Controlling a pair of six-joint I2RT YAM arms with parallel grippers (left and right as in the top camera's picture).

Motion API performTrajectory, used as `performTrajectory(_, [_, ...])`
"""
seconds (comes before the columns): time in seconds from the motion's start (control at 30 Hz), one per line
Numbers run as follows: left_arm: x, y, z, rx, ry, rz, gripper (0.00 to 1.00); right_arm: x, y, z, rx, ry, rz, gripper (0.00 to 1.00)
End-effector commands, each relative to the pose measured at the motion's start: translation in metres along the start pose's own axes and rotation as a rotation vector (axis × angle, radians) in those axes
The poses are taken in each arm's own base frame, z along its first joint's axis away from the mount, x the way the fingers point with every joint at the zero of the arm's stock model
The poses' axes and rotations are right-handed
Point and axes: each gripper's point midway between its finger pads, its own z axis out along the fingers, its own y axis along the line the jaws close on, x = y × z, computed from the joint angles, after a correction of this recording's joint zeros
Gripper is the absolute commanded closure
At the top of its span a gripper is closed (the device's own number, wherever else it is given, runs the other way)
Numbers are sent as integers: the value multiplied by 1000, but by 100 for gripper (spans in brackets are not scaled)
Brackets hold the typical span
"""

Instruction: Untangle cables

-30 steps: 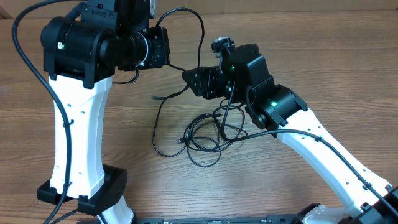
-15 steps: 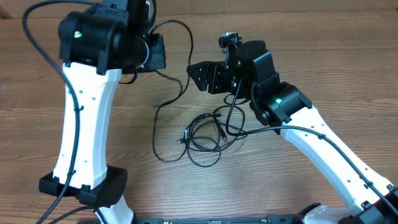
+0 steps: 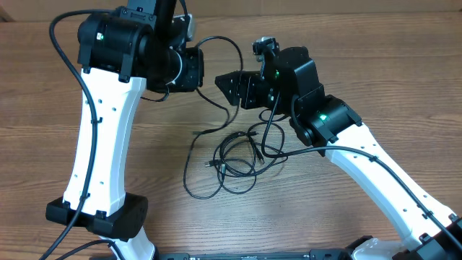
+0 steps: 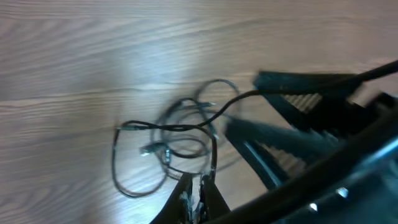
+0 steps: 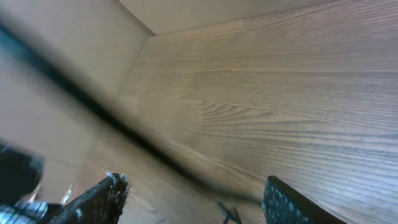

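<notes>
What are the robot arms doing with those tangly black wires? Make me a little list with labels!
Surface: wooden table
Things: cables, thin black cords lying in a loose tangle of loops
Left gripper: shut, pinching one cable that runs from the tangle up to it
Right gripper: open, gripping nothing, close to the left one
Untangled: not yet, the loops overlap

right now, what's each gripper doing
left gripper: closed on a cable
right gripper: open, holding nothing
</notes>
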Motion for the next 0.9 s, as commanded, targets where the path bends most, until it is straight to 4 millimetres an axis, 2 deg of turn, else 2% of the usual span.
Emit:
performTrajectory(0.0, [9, -22, -26, 120, -32, 57, 96, -8, -18, 1, 89, -47, 1, 34])
performTrajectory(0.1, [10, -22, -30, 117, -44, 60, 96, -9, -27, 0, 143, -60, 5, 54])
performTrajectory(0.13, [9, -20, -30, 104, -49, 60, 96, -9, -32, -1, 167, -62, 7, 72])
performTrajectory(0.17, [9, -18, -30, 96, -51, 59, 96, -9, -34, -1, 177, -62, 8, 81])
performTrajectory(0.2, [7, -14, -29, 72, -58, 58, 96, -7, -37, -2, 185, -53, 14, 96])
performTrajectory(0.3, [5, -9, -29, 39, -67, 56, 96, -2, -37, -2, 181, -32, 18, 96])
performTrajectory(0.47, [-3, 16, -29, -108, -106, 49, 93, 4, -14, -3, 55, 19, 82, 96])
performTrajectory(0.53, [-4, 18, -27, -116, -103, 49, 82, -1, -7, -9, 23, 9, 149, 96])
performTrajectory(0.57, [-4, 18, -26, -117, -100, 48, 71, -6, -3, -14, 6, -4, 181, 96])
performTrajectory(0.67, [-4, 19, -24, -117, -95, 48, 64, -31, 15, -37, -80, -66, 208, 96])
performTrajectory(0.73, [-3, 16, -24, -103, -89, 61, 43, -46, 20, -52, -103, -108, 198, 96])
performTrajectory(0.87, [2, 9, -19, -57, -57, 92, 20, -66, 26, -80, -125, -180, 183, 96])
